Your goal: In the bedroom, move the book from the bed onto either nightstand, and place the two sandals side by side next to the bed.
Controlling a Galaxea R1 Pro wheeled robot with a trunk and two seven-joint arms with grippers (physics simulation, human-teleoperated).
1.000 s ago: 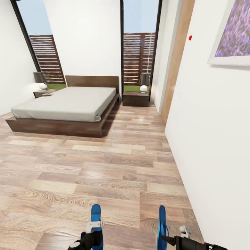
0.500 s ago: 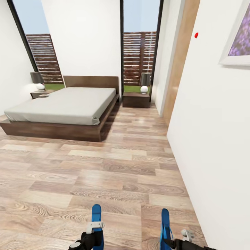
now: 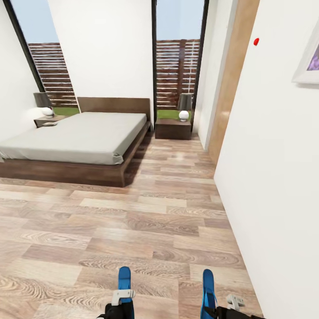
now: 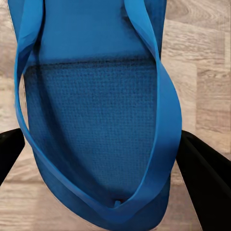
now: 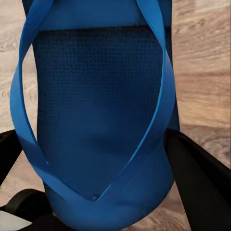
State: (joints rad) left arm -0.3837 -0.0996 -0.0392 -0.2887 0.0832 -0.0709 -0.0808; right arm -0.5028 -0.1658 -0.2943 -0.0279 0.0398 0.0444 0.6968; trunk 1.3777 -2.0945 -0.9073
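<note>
Bedroom, seen from the head: wood-plank floor (image 3: 146, 221) in light brown with grey-toned boards, running from the foreground up to the bed (image 3: 75, 141). White wall (image 3: 274, 168) close along the right side, with a corner of a framed picture (image 3: 308, 66) and a small red dot (image 3: 256, 41) on it; a brown door edge (image 3: 228, 84) beyond. Two tall dark-framed windows (image 3: 177, 57) on the far wall, slatted fence and sky outside. Bed is a low dark-brown platform with headboard and bare light-grey mattress, set against the far wall at left. One nightstand (image 3: 173, 128) stands just beside the bed's right side, carrying a lamp (image 3: 184, 106) with a white globe base; the other nightstand (image 3: 48, 120) sits at the far left with its own lamp and a small flat pale object (image 3: 49, 124) on top, too small to identify as the book. At the lower edge, the left tool (image 3: 123, 296) is clamped on the left sandal (image 3: 125, 283), and the right tool (image 3: 221, 305) is clamped on the right sandal (image 3: 207, 290), both held above the floor, well apart from the bed. Left wrist view: blue sole and thong strap (image 4: 96, 125) between dark fingers (image 4: 204, 178). Right wrist view: the same for its sandal (image 5: 101, 120), fingers (image 5: 197, 178) at its sides.
</note>
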